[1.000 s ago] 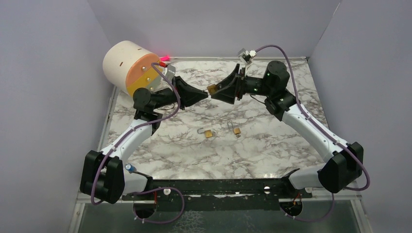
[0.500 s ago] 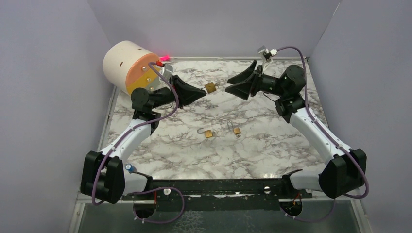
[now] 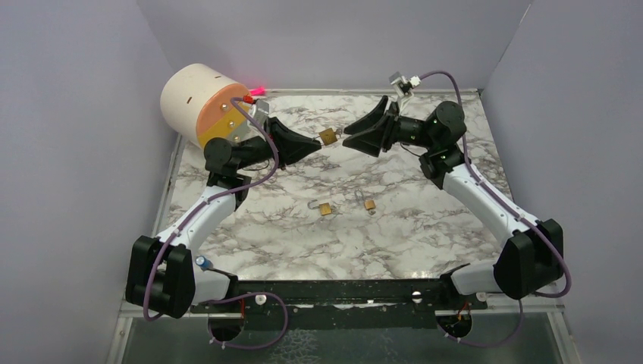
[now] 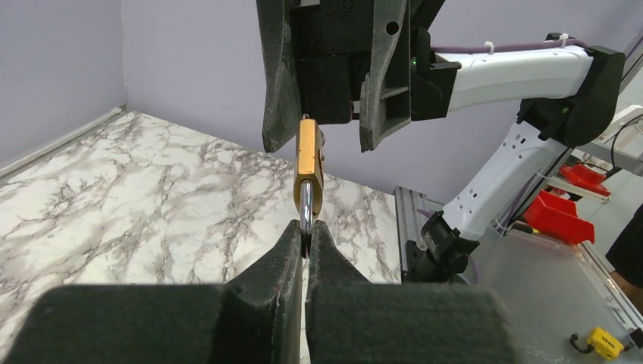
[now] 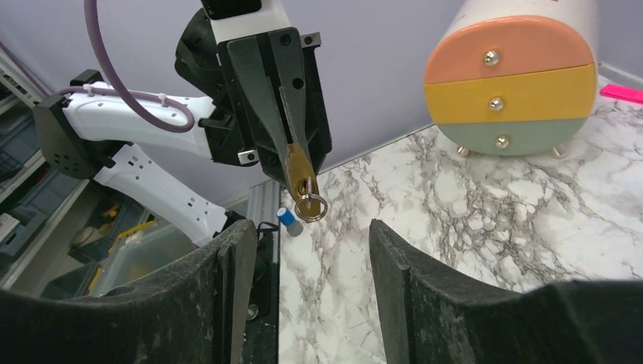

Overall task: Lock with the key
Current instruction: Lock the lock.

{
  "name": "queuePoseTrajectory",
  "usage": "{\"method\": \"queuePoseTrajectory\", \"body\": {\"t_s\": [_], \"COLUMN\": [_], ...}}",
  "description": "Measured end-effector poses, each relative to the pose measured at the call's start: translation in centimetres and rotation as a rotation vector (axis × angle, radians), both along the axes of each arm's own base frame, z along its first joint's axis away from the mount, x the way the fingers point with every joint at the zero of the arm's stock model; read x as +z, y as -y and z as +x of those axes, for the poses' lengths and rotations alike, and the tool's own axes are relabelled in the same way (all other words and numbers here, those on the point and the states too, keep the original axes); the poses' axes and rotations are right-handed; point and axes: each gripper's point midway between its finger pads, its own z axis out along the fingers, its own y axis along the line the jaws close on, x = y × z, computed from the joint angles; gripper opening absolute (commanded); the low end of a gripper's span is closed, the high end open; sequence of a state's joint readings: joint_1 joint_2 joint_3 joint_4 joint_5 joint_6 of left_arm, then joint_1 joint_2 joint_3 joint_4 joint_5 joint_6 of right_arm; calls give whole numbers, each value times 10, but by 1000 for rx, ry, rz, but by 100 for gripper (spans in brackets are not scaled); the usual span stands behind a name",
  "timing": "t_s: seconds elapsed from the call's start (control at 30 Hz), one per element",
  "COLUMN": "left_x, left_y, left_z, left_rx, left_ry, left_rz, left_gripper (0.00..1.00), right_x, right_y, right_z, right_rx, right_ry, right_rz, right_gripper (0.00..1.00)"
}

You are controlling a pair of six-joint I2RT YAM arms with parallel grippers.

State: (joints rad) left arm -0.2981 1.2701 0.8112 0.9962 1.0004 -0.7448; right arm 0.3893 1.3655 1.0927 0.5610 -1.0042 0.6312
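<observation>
My left gripper [image 3: 318, 142] is shut on the steel shackle of a brass padlock [image 3: 328, 136] and holds it in the air above the back of the table. In the left wrist view the padlock [image 4: 307, 155] stands above my shut fingertips [image 4: 305, 227]. In the right wrist view the padlock [image 5: 300, 168] has a key with a ring [image 5: 310, 206] sticking out of its end. My right gripper [image 3: 351, 136] is open, faces the padlock and is just short of the key. Its fingers [image 5: 239, 250] stand wide apart and hold nothing.
Two more small brass padlocks [image 3: 324, 208] [image 3: 370, 204] lie on the marble table [image 3: 394, 235] in the middle. A cream cylinder with an orange, yellow and grey face [image 3: 203, 106] stands at the back left. Grey walls close in the sides and back.
My right gripper was at the padlock, let go, drew back to the right and opened. It has now come back towards the padlock. My left gripper still holds the padlock.
</observation>
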Motion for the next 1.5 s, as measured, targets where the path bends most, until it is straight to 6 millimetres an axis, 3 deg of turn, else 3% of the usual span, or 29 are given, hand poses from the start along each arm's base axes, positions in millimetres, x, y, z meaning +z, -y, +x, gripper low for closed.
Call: {"method": "queuePoseTrajectory", "body": {"t_s": [0.27, 0.43, 0.67, 0.93, 1.27, 1.5], "left_x": [1, 1, 1, 1, 1, -2], "left_y": [0, 0, 0, 0, -1, -9], "left_z": [-1, -1, -1, -1, 0, 7], "left_rx": [-1, -2, -3, -4, -1, 28], "left_ry": [4, 3, 4, 4, 1, -6], "left_rz": [-3, -4, -4, -4, -4, -3], "left_gripper": [0, 0, 0, 0, 0, 0], "right_x": [-2, 2, 6, 6, 4, 10], "right_y": [-12, -15, -18, -20, -19, 4], "right_z": [0, 0, 3, 4, 5, 15], "right_rx": [31, 41, 48, 59, 54, -20], "right_ry": [1, 12, 24, 18, 24, 51], "right_rz": [0, 7, 15, 16, 10, 7], "right_gripper": [49, 37, 35, 2, 1, 1]}}
